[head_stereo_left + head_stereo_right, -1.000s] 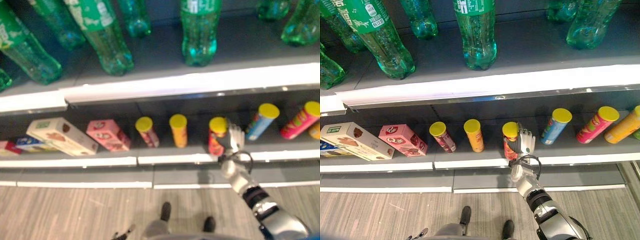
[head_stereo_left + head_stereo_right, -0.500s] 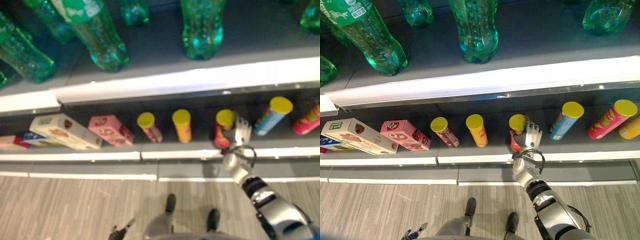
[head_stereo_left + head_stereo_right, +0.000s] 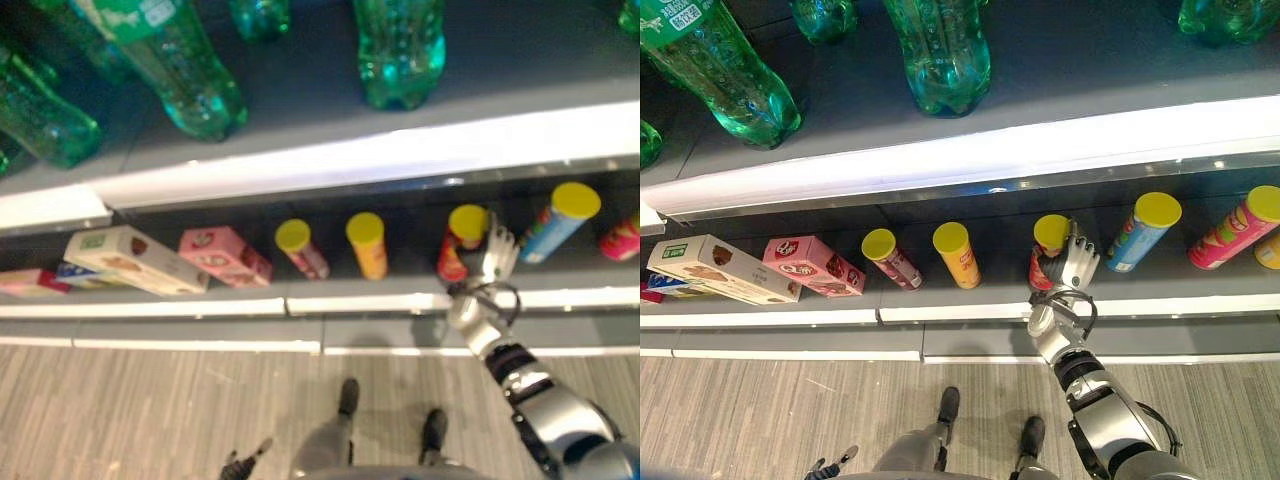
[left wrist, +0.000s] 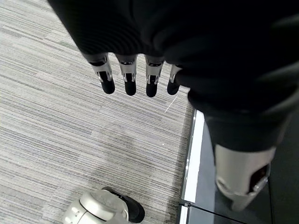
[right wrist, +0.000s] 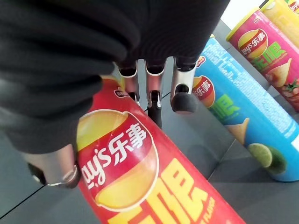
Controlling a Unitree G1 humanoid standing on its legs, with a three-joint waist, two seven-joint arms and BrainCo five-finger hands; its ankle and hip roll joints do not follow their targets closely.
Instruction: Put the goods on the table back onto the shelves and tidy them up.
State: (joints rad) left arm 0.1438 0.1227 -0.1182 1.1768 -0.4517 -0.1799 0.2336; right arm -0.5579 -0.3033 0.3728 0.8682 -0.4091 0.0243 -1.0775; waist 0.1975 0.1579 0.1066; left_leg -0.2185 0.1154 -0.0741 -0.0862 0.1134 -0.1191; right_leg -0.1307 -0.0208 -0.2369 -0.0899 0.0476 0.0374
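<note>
A red can (image 3: 1044,262) with a yellow lid and a yellow-and-red emblem is seen beside the silver, dark-tipped right hand (image 3: 1077,265). A blue can (image 3: 1140,235), a pink can (image 3: 1232,229), an orange can (image 3: 958,257) and a dark red can (image 3: 892,261) are all topped with yellow lids. A pink box (image 3: 812,266) and a cream box (image 3: 710,269) are shown on the grey shelf (image 3: 970,310). Green bottles (image 3: 942,55) are lined above. The floor (image 3: 780,420) is streaked grey. The left hand (image 4: 131,74) is covered in black.

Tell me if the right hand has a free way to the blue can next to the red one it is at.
Probably yes: the right hand sits at the red can, and the blue can stands right beside it with bare shelf between.
</note>
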